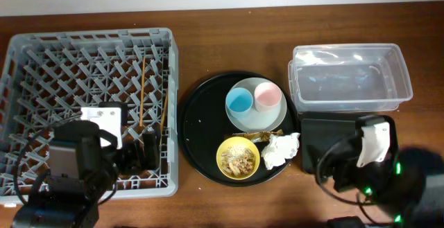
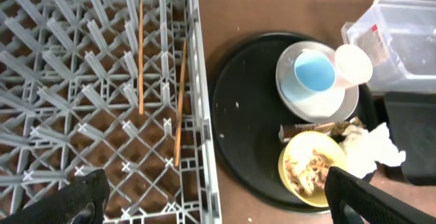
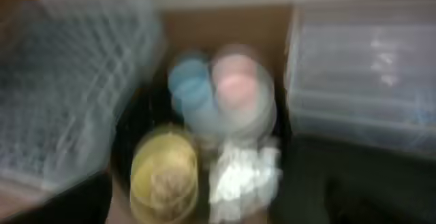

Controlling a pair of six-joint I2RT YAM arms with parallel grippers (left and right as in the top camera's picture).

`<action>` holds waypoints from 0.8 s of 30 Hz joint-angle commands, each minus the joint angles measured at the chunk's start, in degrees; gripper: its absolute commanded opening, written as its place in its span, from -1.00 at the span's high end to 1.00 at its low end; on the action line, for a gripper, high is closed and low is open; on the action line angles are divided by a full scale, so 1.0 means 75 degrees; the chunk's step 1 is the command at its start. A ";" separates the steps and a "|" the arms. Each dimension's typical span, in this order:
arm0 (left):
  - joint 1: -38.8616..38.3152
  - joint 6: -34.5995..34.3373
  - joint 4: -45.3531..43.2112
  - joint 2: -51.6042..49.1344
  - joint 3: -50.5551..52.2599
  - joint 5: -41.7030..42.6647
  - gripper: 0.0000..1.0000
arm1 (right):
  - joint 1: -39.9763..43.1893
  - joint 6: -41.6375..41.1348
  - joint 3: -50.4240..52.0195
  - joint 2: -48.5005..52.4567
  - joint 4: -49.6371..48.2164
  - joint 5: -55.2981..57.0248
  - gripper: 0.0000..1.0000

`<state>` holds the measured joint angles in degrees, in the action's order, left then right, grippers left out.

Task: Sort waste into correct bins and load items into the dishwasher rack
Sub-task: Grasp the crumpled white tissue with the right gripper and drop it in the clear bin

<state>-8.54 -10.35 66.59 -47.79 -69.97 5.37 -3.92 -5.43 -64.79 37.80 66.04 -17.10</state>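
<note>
The grey dishwasher rack [image 1: 41, 55] stands at the left with two wooden chopsticks [image 1: 142, 93] lying in it; they also show in the left wrist view [image 2: 140, 54]. My left gripper [image 2: 218, 200] is open and empty over the rack's right wall. On the round black tray are a pale plate [image 1: 276, 110] with a blue cup [image 1: 239, 101] and a pink cup [image 1: 266, 95], a yellow bowl [image 1: 238, 157] of beige food scraps, white tissue [image 1: 281, 149] and gold foil [image 1: 263, 136]. My right gripper [image 3: 218, 210] looks open above the shallow black tray; that view is blurred.
A clear plastic tub [image 1: 350, 75] stands at the back right, with a shallow black tray [image 1: 326, 132] just in front of it. The large round black tray [image 1: 198, 127] lies between the rack and the bins. My right arm [image 1: 374, 152] hangs over the black tray.
</note>
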 commanded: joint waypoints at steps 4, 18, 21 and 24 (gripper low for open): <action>0.0032 -0.0061 0.0784 0.0038 -0.0035 -0.0035 -0.99 | -0.0023 -0.1046 -0.2046 0.3442 0.2151 -0.0076 -0.17; 0.0032 -0.0061 0.0880 0.0038 -0.0035 -0.0035 -0.99 | -0.3576 -0.3142 0.1291 0.7417 -0.2159 0.3378 -0.35; 0.0032 -0.0061 0.0880 0.0038 -0.0035 -0.0035 -0.99 | -0.3576 -0.3142 0.1422 0.7490 -0.2556 0.3372 -0.28; 0.0032 -0.0061 0.0880 0.0038 -0.0035 -0.0035 -0.99 | -0.3576 -0.3203 0.1853 0.7563 -0.2926 0.3296 -0.12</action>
<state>-8.45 -10.35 73.28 -47.77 -70.02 5.37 -30.44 -29.19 -52.64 93.95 44.29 6.87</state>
